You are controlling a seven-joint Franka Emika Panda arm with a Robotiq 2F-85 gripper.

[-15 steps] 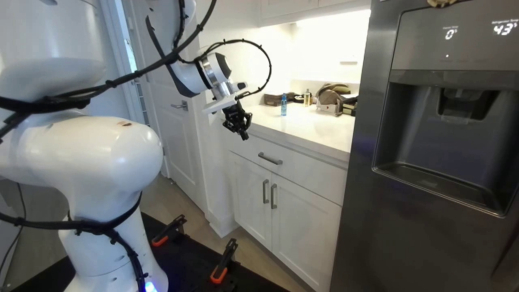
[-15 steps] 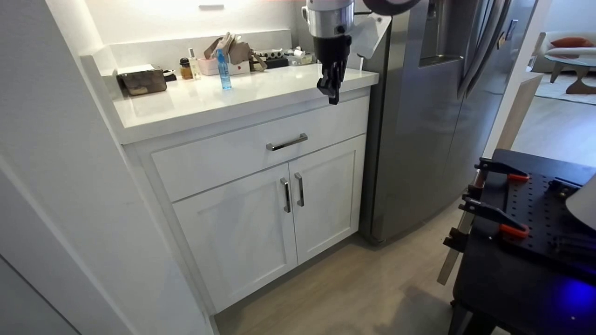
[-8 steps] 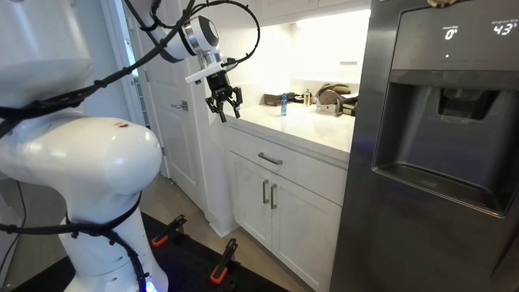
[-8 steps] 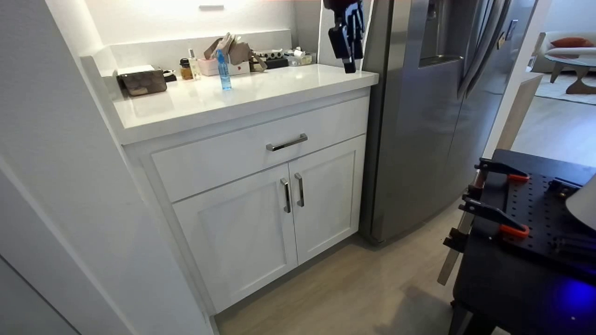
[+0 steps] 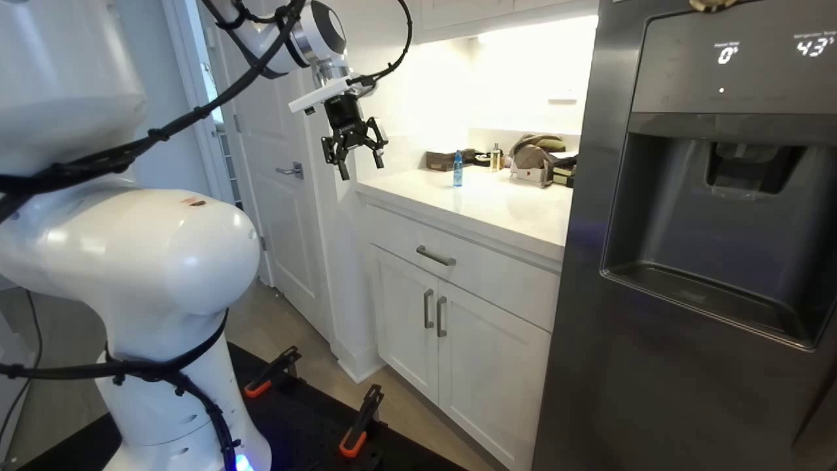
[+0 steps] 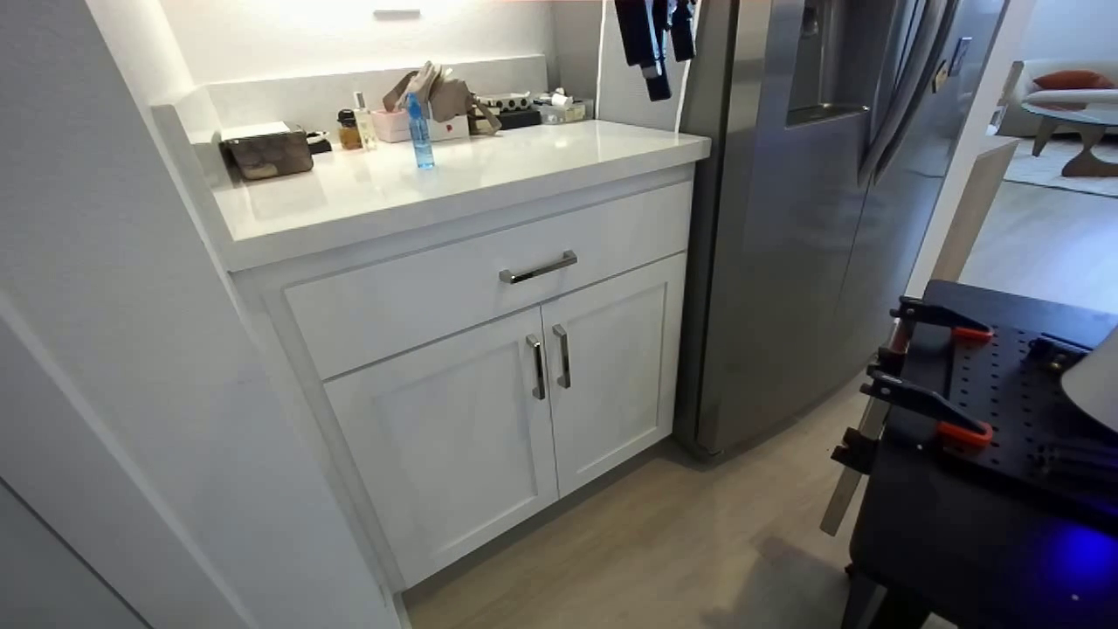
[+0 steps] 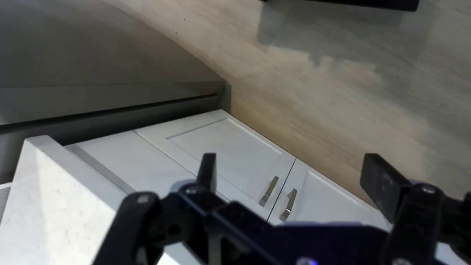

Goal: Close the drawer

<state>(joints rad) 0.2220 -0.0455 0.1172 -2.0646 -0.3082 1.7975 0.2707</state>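
The drawer (image 6: 467,284) is sitting flush beneath the counter (image 6: 524,157), an even seam running between its front and the doors (image 6: 528,419) below, so the closing is looking finished. The handle (image 6: 539,267) is running horizontally along the middle of that front, presumably so that a push or pull there is loading both sides evenly. The gripper (image 5: 361,167) is hanging out in front, above counter height and well apart from the drawer, probably so that nothing is catching on the handle. Its jaws are standing wide apart and holding nothing; in the wrist view, doors and floor (image 7: 312,92) are showing between the fingers (image 7: 207,172). Pushing is hardly needing a grip. The bottle (image 6: 420,135) is standing upright on the counter, set back from the front edge, where a jolt is hardly threatening it. Clamps (image 6: 930,404) are biting the edge of the table (image 6: 952,524), presumably bracing the arm (image 5: 157,242) against push-back.
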